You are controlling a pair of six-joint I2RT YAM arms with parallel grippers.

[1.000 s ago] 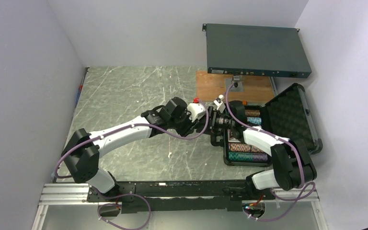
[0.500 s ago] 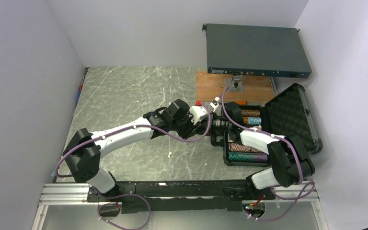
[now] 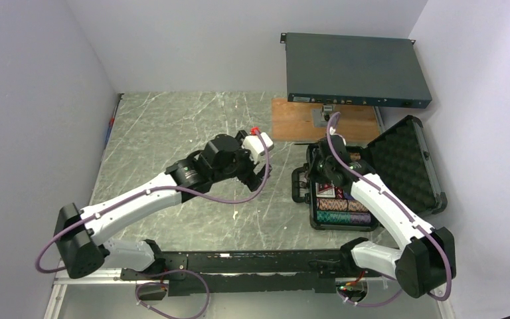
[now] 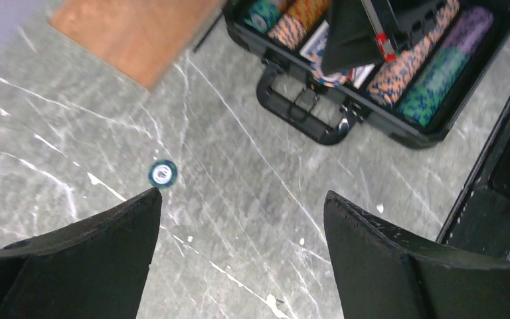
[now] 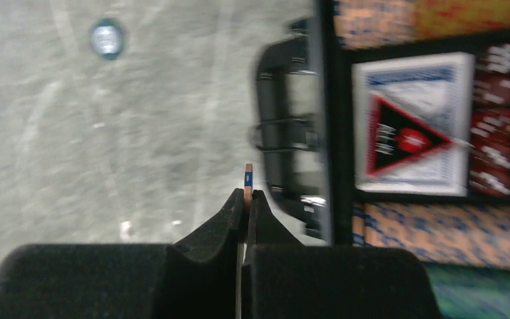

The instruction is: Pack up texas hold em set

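Texas hold em set (image 3: 402, 159) is lying open on the table (image 3: 172, 133), to the right of the left gripper and directly beneath and to the right of the right gripper.

1. Left gripper (image 4: 239, 199): the jaws are standing wide apart and are holding nothing. Bare table is showing between the fingers.
2. Loose chip (image 4: 163, 173): a single teal-rimmed chip is lying flat on the table just ahead of the left gripper's left finger, not touching it. From the right gripper it is lying well ahead and to the left (image 5: 107, 38).
3. Right gripper (image 5: 247, 194): the fingers are pressing together on a thin chip (image 5: 248, 178), which is standing edge-on and protruding past the fingertips.
4. Case handle (image 5: 285, 133): it is lying just ahead and right of the right gripper's fingertips.
5. Case interior: a card deck (image 5: 412, 126) bearing a red triangle is sitting further right of those fingertips, with chip rows (image 4: 415, 56) filling the slots beside it.
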